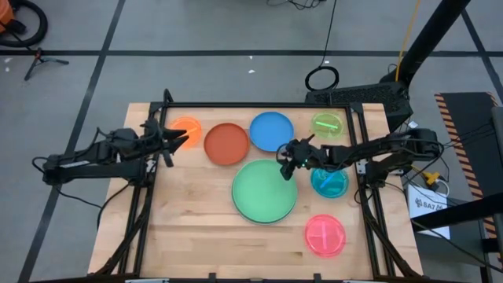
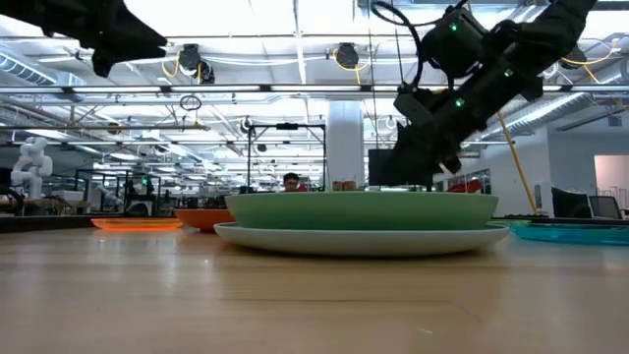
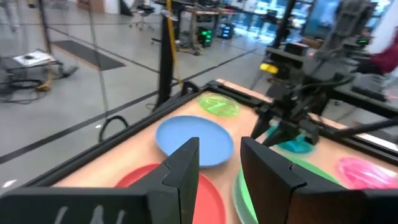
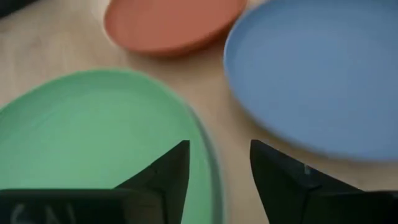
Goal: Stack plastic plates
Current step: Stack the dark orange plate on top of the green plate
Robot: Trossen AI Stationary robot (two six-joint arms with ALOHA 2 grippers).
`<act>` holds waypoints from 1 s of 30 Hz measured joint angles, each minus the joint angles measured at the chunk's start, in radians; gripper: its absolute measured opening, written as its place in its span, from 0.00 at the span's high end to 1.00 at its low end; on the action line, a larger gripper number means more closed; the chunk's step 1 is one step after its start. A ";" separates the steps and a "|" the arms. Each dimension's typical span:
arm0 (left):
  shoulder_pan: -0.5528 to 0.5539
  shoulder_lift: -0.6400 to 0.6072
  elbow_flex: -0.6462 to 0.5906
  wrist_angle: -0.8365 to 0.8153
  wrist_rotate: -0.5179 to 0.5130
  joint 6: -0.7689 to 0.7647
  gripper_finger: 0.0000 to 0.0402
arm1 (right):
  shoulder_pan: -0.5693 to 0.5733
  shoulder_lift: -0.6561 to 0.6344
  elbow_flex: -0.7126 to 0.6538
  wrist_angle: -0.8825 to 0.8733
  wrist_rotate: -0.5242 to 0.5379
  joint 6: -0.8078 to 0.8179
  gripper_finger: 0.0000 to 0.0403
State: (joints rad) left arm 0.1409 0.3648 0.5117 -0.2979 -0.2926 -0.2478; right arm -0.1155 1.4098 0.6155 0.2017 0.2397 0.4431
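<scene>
The large green plate sits on a paler large plate, whose rim shows under it in the low view. Along the far side lie the small orange plate, the rust-red plate, the blue plate and the lime plate. The teal plate and pink plate lie to the right. My right gripper is open and hovers over the gap between the green and blue plates. My left gripper is open and raised beside the orange plate.
A dark frame borders the wooden table on its far side and both flanks. Bare wood stretches over the near left part. A person shows far off in the room behind the table.
</scene>
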 joint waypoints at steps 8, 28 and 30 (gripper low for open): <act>0.018 0.253 0.001 0.257 -0.009 -0.002 0.69 | -0.085 -0.121 0.080 -0.021 -0.005 -0.282 0.61; 0.276 0.773 0.318 -0.238 0.303 0.216 0.69 | -0.102 -0.238 0.143 -0.048 -0.008 -0.588 0.62; 0.303 0.803 0.319 -0.225 0.343 0.238 0.69 | -0.102 -0.219 0.141 -0.061 -0.007 -0.597 0.62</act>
State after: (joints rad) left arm 0.4443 1.1679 0.8303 -0.5229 0.0508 -0.0101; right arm -0.2173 1.1913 0.7561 0.1408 0.2329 -0.1543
